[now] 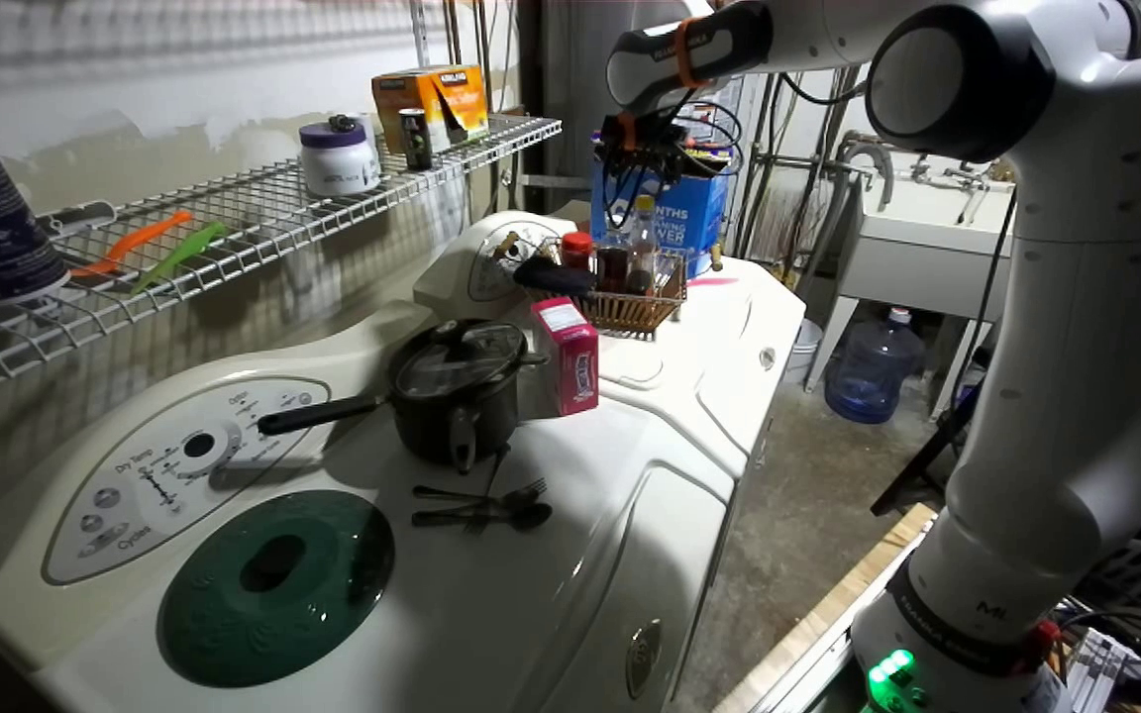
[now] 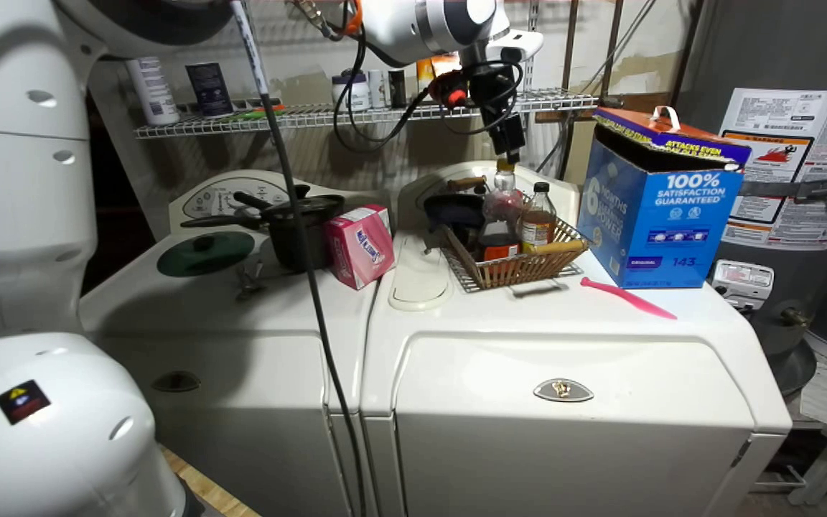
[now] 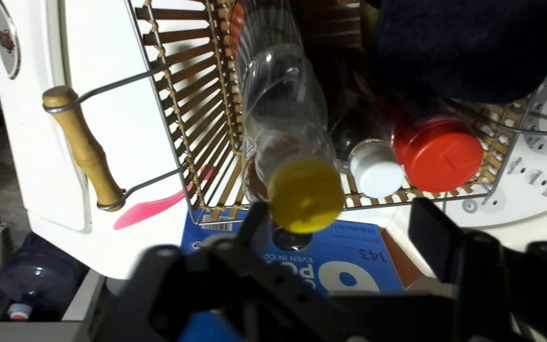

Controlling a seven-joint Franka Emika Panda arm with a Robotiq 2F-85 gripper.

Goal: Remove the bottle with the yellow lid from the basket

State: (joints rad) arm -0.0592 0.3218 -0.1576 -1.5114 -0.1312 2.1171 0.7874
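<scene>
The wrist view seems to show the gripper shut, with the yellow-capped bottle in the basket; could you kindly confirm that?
Not quite: the gripper is open, as the wrist view shows, with its fingers well apart. The yellow-capped bottle is indeed in the basket.

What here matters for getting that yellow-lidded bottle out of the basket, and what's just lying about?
Part of the job:
bottle with the yellow lid
basket
gripper, open

Just lying about, among others:
pinkish-red carton
cooking pot
green lid
fork
spoon
pink utensil
blue box
in the basket: red-capped container, white-capped bottle
</scene>
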